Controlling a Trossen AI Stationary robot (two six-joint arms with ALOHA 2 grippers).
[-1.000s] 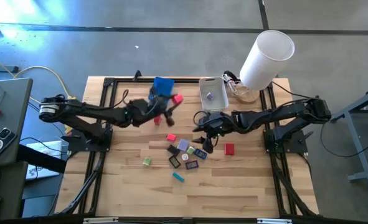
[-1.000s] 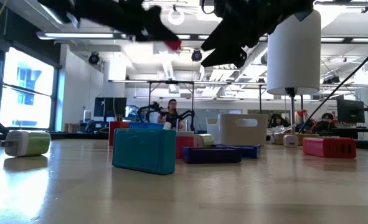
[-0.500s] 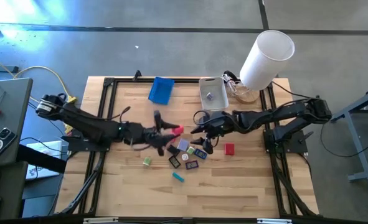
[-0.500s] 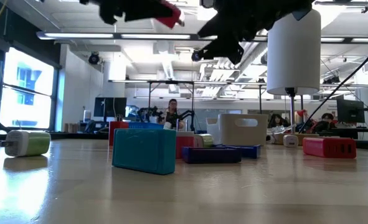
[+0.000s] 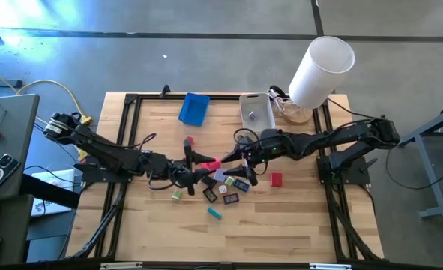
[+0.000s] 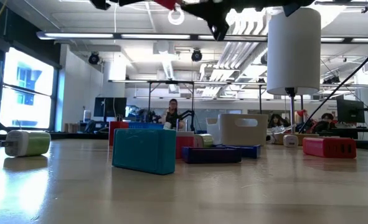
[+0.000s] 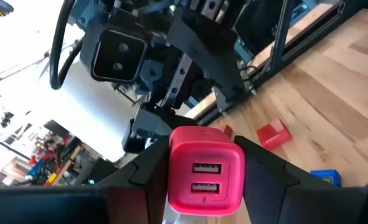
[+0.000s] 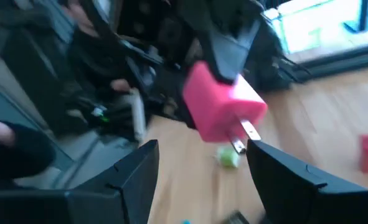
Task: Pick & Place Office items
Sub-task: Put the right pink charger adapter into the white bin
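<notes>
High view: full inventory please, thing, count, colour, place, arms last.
Pink charger: 1, pink, held above mid-table in the left gripper, facing the right gripper.
Red block: 1, red, right of the pile.
Green piece: 1, green, left of the pile.
Teal piece: 1, teal, nearest the front edge.
Pile: several small pieces, purple, black, white, blue; exact count unclear.
Blue tray: 1, back of table, left of centre.
White bin: 1, translucent, back centre, a small piece inside.
White cylinder: 1, back right corner.
Table: 1, wood.
Left gripper: fingers shut on the charger.
Right gripper: fingers open, just right of the charger.
</notes>
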